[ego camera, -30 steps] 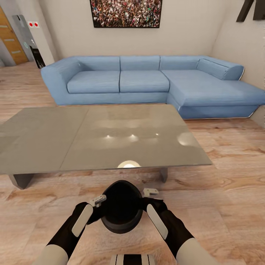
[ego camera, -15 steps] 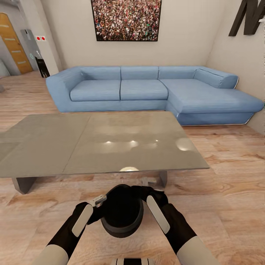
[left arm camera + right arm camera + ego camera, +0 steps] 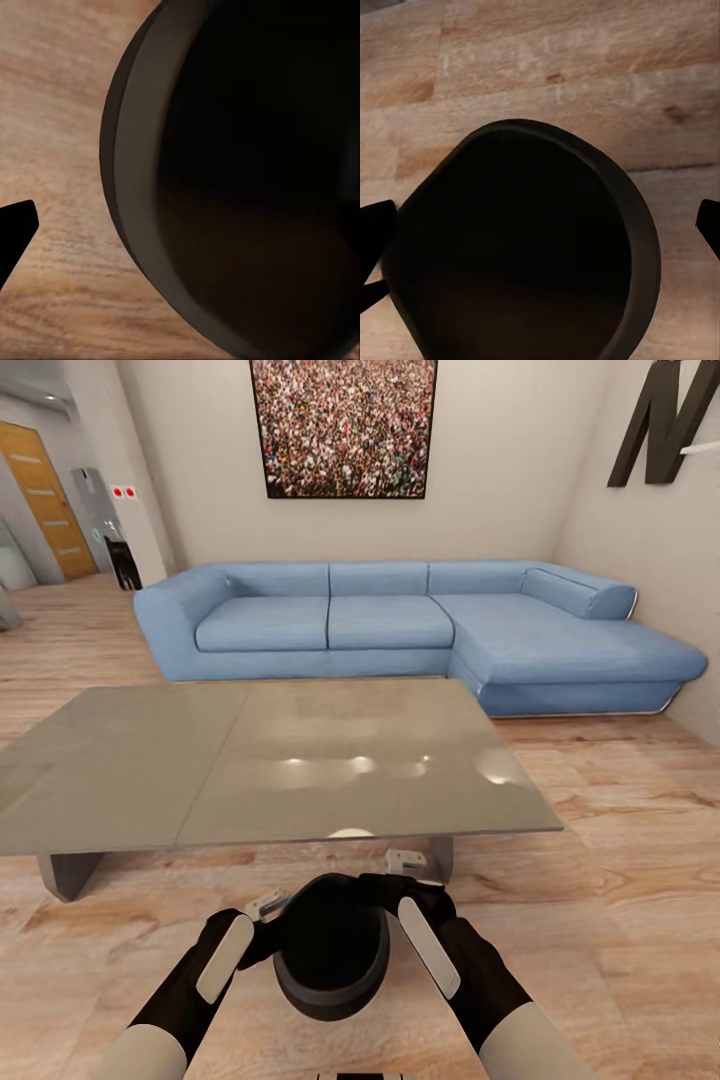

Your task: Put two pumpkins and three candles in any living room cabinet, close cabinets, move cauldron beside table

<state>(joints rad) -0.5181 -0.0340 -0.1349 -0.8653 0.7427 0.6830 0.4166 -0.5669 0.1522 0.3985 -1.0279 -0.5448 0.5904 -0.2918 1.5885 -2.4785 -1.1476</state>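
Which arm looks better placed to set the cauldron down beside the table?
Neither alone: left gripper and right gripper flank the cauldron on opposite sides, just short of the table. Probably both should lower it together.

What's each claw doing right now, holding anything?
Left claw: at the cauldron's left rim; grip cannot be told.
Right claw: at its right rim; grip cannot be told.

The cauldron [image 3: 332, 952] looks matt and dark — a dull charcoal shell with a smooth rim and no shine inside. The table [image 3: 150, 760] has a smooth grey top, glossy enough to mirror ceiling lights. The floor [image 3: 620, 880] is pale grained wood with a faint sheen — the sofa [image 3: 400, 625] is soft blue cloth.
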